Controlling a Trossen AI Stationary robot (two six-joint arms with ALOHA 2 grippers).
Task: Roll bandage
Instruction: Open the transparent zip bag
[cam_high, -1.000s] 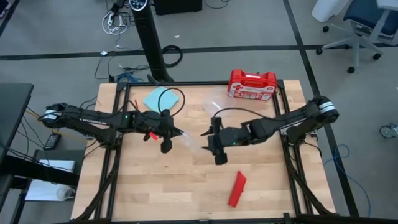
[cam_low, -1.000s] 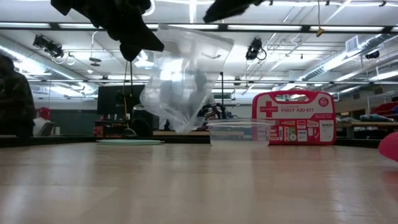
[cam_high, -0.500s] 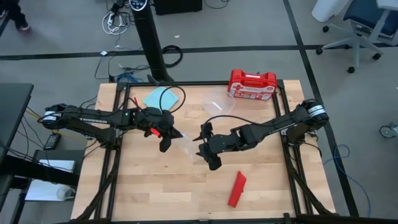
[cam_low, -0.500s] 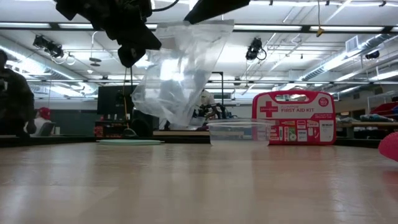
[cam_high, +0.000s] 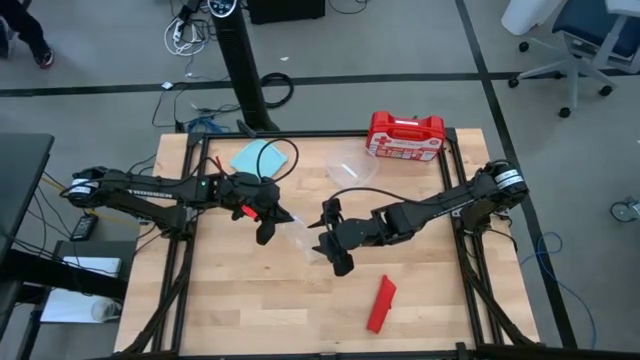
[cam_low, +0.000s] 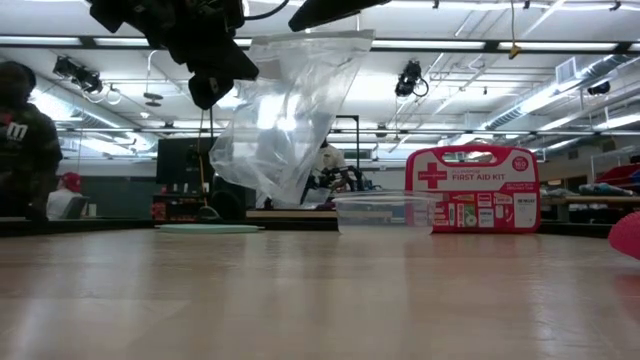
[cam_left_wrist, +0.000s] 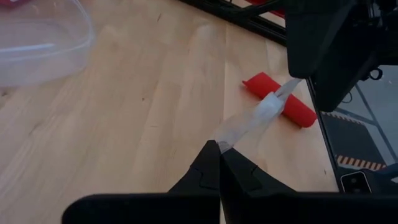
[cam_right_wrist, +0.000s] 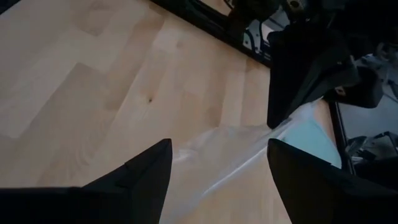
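Matt wood table (cam_high: 250, 300); glossy clear plastic bag (cam_low: 285, 115); matt red cloth bandage (cam_high: 381, 303).

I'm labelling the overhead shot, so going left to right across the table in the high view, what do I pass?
Flat light-blue pad → left gripper → clear plastic bag → right gripper → red rolled fabric bandage → red hard-plastic first-aid case.

Legible text, one item bearing it:

First-aid case (cam_low: 472, 189), red, standing at the far edge of the table at about 3 o'clock in the low view. White cross at upper left of its face; white lettering "FIRST AID KIT" beside it. Smaller print below: unreadable.
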